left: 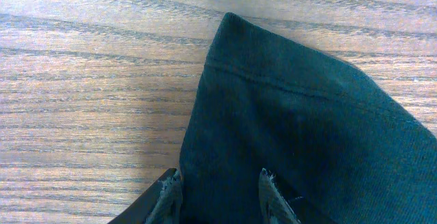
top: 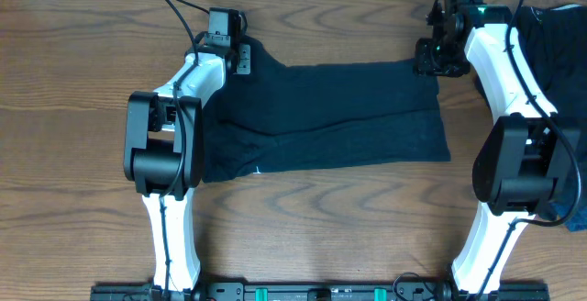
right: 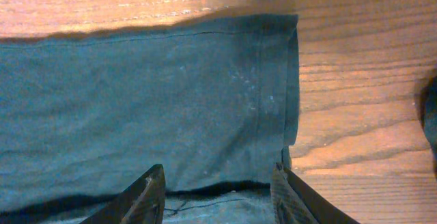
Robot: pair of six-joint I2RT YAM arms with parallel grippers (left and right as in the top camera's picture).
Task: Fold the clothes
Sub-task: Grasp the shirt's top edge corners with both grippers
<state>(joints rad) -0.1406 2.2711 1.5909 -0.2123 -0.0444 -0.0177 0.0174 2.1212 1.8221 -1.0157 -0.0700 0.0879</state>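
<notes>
A dark navy T-shirt [top: 330,117] lies folded into a wide flat band across the middle of the table. My left gripper [top: 240,58] is near its far left corner. In the left wrist view that gripper [left: 218,177] stands open, its fingers at the fabric's left edge, short of the rounded corner [left: 293,128], which rests on the wood. My right gripper [top: 428,60] is at the far right corner. In the right wrist view this gripper [right: 218,171] is open too, raised over the hemmed edge of the shirt [right: 136,108], where a folded layer's edge shows between the fingers.
More dark clothes [top: 561,35] are heaped at the table's far right, behind the right arm; a sliver of them [right: 430,115] shows in the right wrist view. Bare wood [top: 321,218] runs along the near side, between the two arm bases.
</notes>
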